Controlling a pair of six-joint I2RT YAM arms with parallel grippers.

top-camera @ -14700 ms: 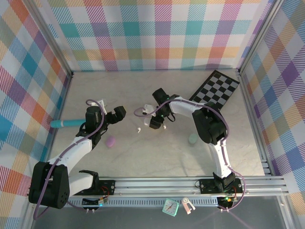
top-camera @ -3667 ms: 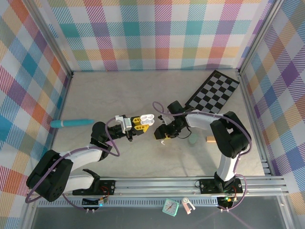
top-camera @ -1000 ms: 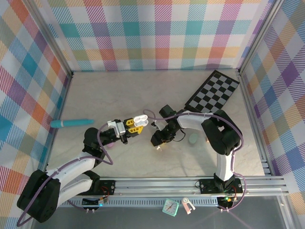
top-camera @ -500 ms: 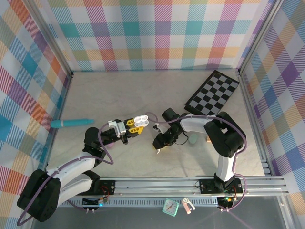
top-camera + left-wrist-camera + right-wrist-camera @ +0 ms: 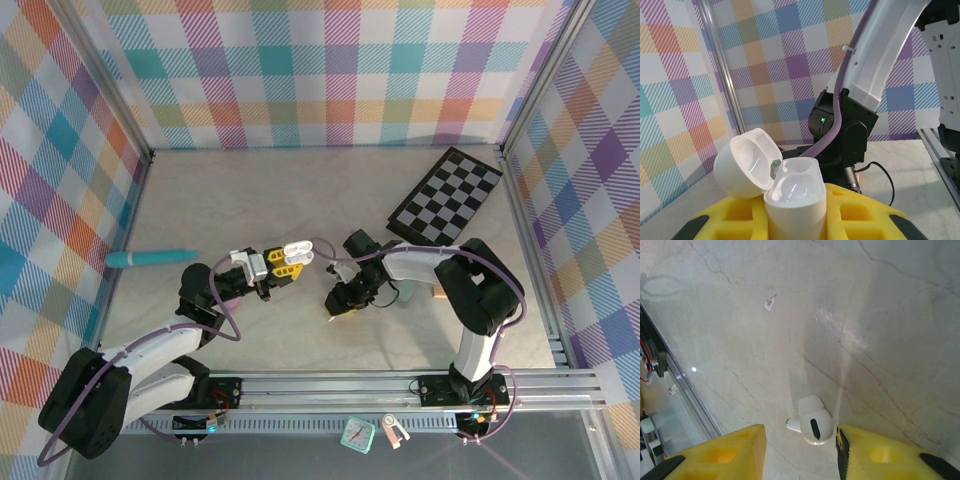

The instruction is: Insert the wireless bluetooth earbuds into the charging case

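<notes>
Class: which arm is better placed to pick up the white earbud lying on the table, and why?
Right. The right gripper hangs open over the white earbud, a finger on each side. The left gripper is shut on the open charging case, away from it.

Robot lab test cell, not home or shop. Evidence: aluminium extrusion posts (image 5: pixel 104 85) hung with plaid cloth walls (image 5: pixel 330 70); marble-look tabletop (image 5: pixel 280 200); left arm (image 5: pixel 150 345) and right arm (image 5: pixel 475 290) bolted to slotted rail (image 5: pixel 330 385) at near edge; exposed purple cable (image 5: pixel 839 112); checkerboard panel (image 5: pixel 445 195) flat at far right; small teal clock (image 5: pixel 358 432) on front ledge.
</notes>
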